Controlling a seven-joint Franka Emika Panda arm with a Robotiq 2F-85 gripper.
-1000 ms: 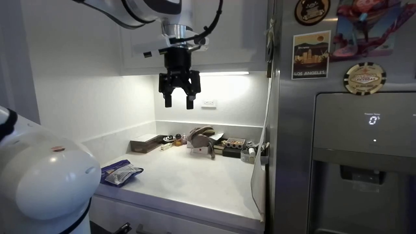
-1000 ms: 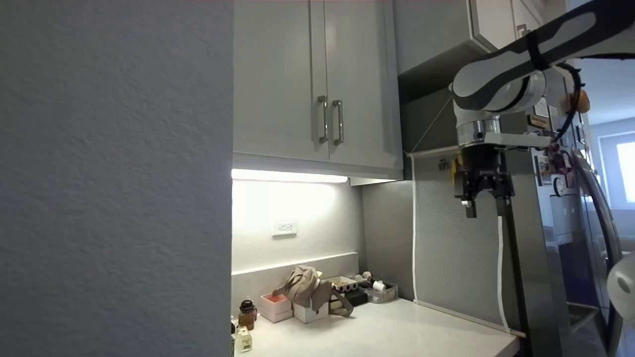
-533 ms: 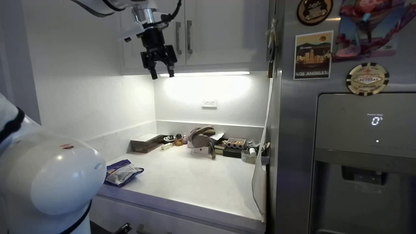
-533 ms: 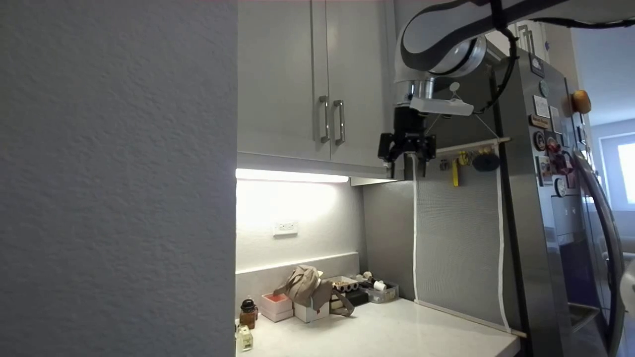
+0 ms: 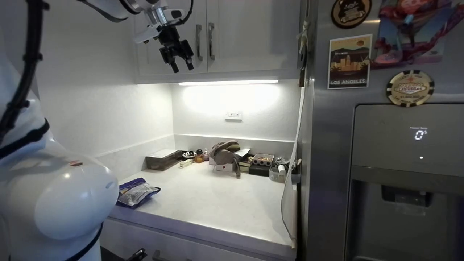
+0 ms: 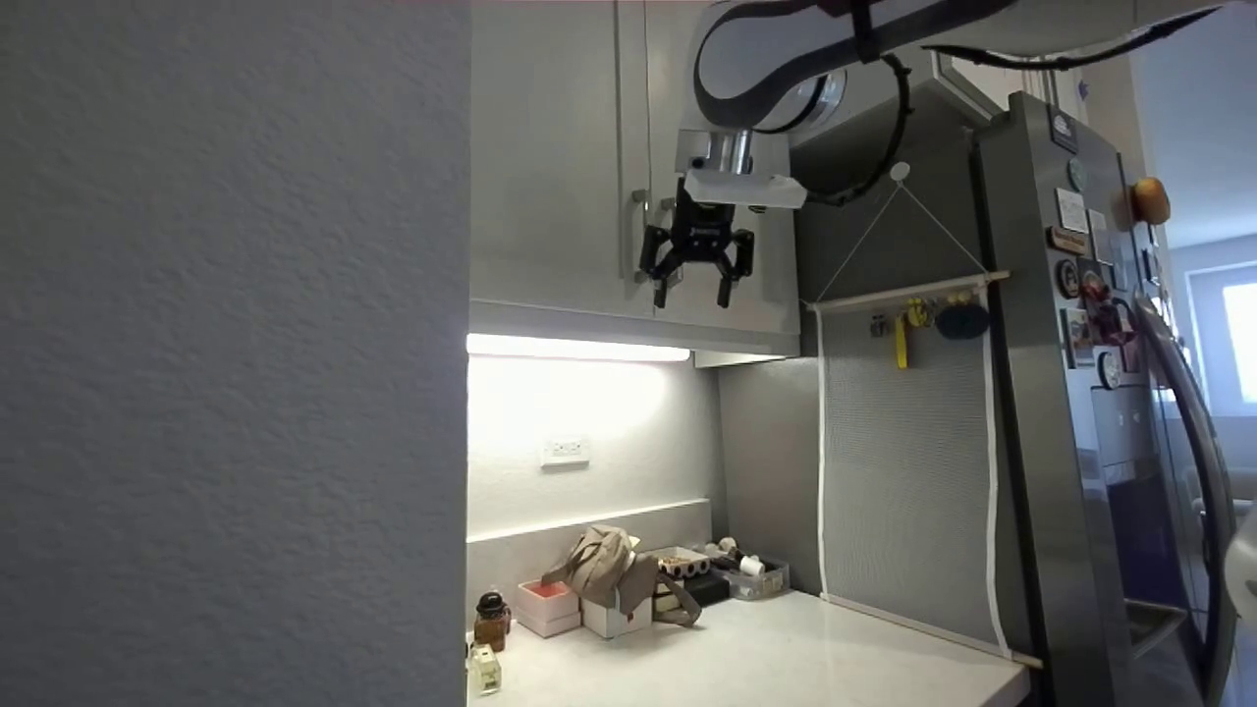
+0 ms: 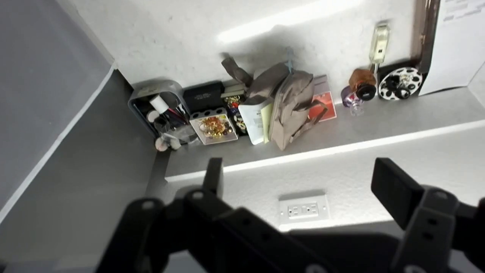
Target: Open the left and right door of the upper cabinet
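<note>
- Leftward in both exterior views, and upward, my gripper (image 6: 693, 285) has travelled over the last second: it no longer overlaps the hanging mesh sheet (image 6: 908, 462) and now hangs before the upper cabinet (image 5: 232, 75). It has tilted too, off the straight-down pose it had in an exterior view.
- Nothing sits between my jaws, which stand wide apart; the wrist view shows bare space from one to the other of my finger pads (image 7: 395, 185).
- Next come the left handle (image 5: 198, 42) and the right handle (image 5: 211, 41), upright and just beside each other. I see no touch: in an exterior view a narrow gap shows between my gripper and the left handle. The remaining depth I cannot judge.
- Behind those, the left door (image 6: 545, 147) and the right door (image 5: 253, 36) both lie closed, above the light strip (image 5: 228, 83). So neither half of the job is done; I read this move as the approach to a handle, and cannot tell which one.
- Farthest off, my wrist view looks at the wall outlet (image 7: 303, 209) and the taupe bag (image 7: 291, 108) on the counter (image 5: 203, 203), with no door in sight. I judge that I must tip up toward the doors and turn until my jaws can straddle one handle; spread this wide, they might catch both or knock the neighbour.
</note>
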